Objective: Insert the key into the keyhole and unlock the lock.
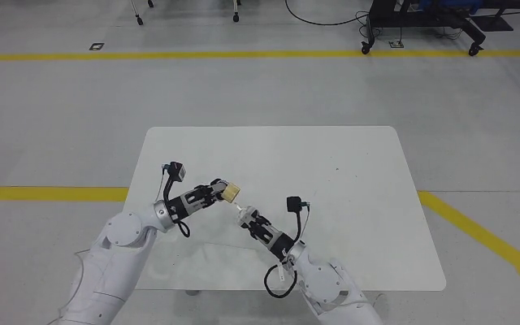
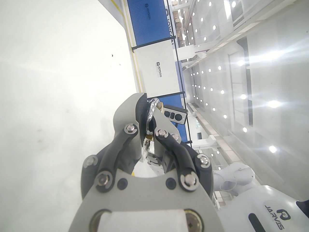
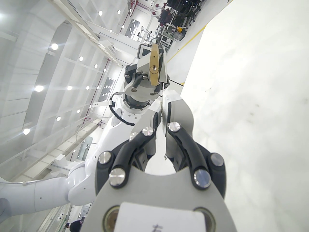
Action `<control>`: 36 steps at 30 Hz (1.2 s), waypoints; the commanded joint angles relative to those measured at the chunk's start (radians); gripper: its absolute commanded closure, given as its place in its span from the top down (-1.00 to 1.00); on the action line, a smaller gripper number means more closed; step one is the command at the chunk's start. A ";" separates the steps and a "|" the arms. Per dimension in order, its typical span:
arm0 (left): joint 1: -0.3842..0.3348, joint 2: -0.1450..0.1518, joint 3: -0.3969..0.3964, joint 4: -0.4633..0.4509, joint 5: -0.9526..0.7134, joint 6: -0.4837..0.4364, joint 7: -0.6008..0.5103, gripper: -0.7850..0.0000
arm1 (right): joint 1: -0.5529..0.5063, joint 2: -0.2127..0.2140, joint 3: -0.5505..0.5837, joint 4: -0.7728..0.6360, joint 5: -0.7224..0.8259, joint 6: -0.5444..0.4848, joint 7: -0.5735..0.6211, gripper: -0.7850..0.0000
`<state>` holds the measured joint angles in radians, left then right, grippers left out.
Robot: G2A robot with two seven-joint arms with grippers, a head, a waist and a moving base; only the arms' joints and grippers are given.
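The lock point(image 3: 153, 67) is gripped by the left fingers point(image 2: 125, 112) above the worktop point(image 1: 349, 162), its keyhole point(image 3: 152, 68) turned toward the key point(image 1: 240, 209); the key is pinched by the right fingers point(image 3: 179, 112), seemingly for insertion.

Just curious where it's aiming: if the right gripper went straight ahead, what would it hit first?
Probably the brass padlock in the left gripper, keyhole facing the right gripper; depth is unclear.
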<state>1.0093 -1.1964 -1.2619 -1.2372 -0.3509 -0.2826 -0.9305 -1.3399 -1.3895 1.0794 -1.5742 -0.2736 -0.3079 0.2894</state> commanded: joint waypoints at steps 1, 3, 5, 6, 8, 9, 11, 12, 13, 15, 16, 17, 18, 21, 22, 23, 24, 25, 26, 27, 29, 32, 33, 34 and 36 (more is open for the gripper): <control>-0.012 0.002 -0.004 0.023 -0.043 0.047 -0.051 -1.00 | -0.002 0.002 0.003 0.000 0.008 -0.011 0.010 -1.00; -0.024 0.003 -0.009 0.046 -0.066 0.071 -0.073 -1.00 | -0.005 0.003 0.007 -0.001 0.017 -0.020 0.010 -1.00; -0.035 0.004 -0.006 0.063 -0.052 0.083 -0.075 -1.00 | -0.007 0.003 0.012 -0.003 0.029 -0.029 0.003 -1.00; -0.039 0.005 -0.003 0.068 -0.042 0.088 -0.078 -1.00 | -0.007 0.004 0.013 -0.003 0.031 -0.030 0.004 -1.00; -0.043 0.006 -0.003 0.072 -0.034 0.093 -0.068 -1.00 | -0.007 0.004 0.013 -0.003 0.031 -0.030 0.004 -1.00; -0.043 0.006 -0.003 0.072 -0.034 0.093 -0.068 -1.00 | -0.007 0.004 0.013 -0.003 0.031 -0.030 0.004 -1.00; -0.043 0.006 -0.003 0.072 -0.034 0.093 -0.068 -1.00 | -0.007 0.004 0.013 -0.003 0.031 -0.030 0.004 -1.00; -0.043 0.006 -0.003 0.072 -0.034 0.093 -0.068 -1.00 | -0.007 0.004 0.013 -0.003 0.031 -0.030 0.004 -1.00; -0.043 0.006 -0.003 0.072 -0.034 0.093 -0.068 -1.00 | -0.007 0.004 0.013 -0.003 0.031 -0.030 0.004 -1.00; -0.043 0.006 -0.003 0.072 -0.034 0.093 -0.068 -1.00 | -0.007 0.004 0.013 -0.003 0.031 -0.030 0.004 -1.00; -0.036 0.006 0.000 0.065 -0.027 0.100 -0.054 -1.00 | -0.008 0.004 0.013 -0.003 0.031 -0.029 0.003 -1.00; -0.030 0.006 0.003 0.056 -0.023 0.108 -0.045 -1.00 | -0.009 0.004 0.010 -0.006 0.029 -0.020 0.004 -1.00; -0.027 0.006 0.003 0.050 -0.021 0.114 -0.038 -1.00 | -0.008 0.004 0.009 -0.010 0.028 -0.013 0.006 -1.00; -0.022 0.008 0.005 0.039 -0.013 0.126 -0.030 -1.00 | -0.006 0.004 0.007 -0.019 0.024 0.004 0.011 -1.00; -0.022 0.008 0.005 0.037 -0.011 0.128 -0.028 -1.00 | -0.007 0.005 0.008 -0.023 0.026 0.008 0.012 -1.00; -0.022 0.008 0.006 0.035 -0.009 0.130 -0.027 -1.00 | -0.007 0.005 0.010 -0.027 0.027 0.015 0.012 -1.00; -0.022 0.009 0.006 0.032 -0.011 0.132 -0.027 -1.00 | -0.007 0.006 0.012 -0.031 0.027 0.021 0.012 -1.00; -0.022 0.009 0.006 0.031 -0.012 0.133 -0.027 -1.00 | -0.006 0.006 0.015 -0.036 0.030 0.027 0.014 -1.00; -0.022 0.009 0.006 0.030 -0.012 0.134 -0.027 -1.00 | -0.006 0.007 0.017 -0.040 0.033 0.032 0.017 -1.00; -0.022 0.010 0.006 0.027 -0.013 0.134 -0.028 -1.00 | -0.005 0.007 0.020 -0.043 0.037 0.037 0.019 -1.00; -0.021 0.011 0.005 0.024 -0.013 0.136 -0.030 -1.00 | -0.001 0.008 0.025 -0.050 0.044 0.051 0.026 -1.00; -0.019 0.012 0.007 0.020 -0.013 0.135 -0.033 -1.00 | 0.010 0.008 0.026 -0.053 0.051 0.078 0.036 -1.00; -0.019 0.012 0.007 0.019 -0.013 0.135 -0.033 -1.00 | 0.016 0.008 0.025 -0.051 0.053 0.089 0.040 -1.00; -0.019 0.012 0.008 0.019 -0.015 0.135 -0.033 -1.00 | 0.022 0.008 0.025 -0.050 0.054 0.102 0.042 -1.00; -0.019 0.012 0.008 0.019 -0.019 0.134 -0.033 -1.00 | 0.035 0.006 0.022 -0.047 0.058 0.119 0.045 -1.00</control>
<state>0.9907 -1.1841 -1.2537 -1.2182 -0.3675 -0.1479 -0.9638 -1.3106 -1.3825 1.1031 -1.6223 -0.2174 -0.1955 0.3334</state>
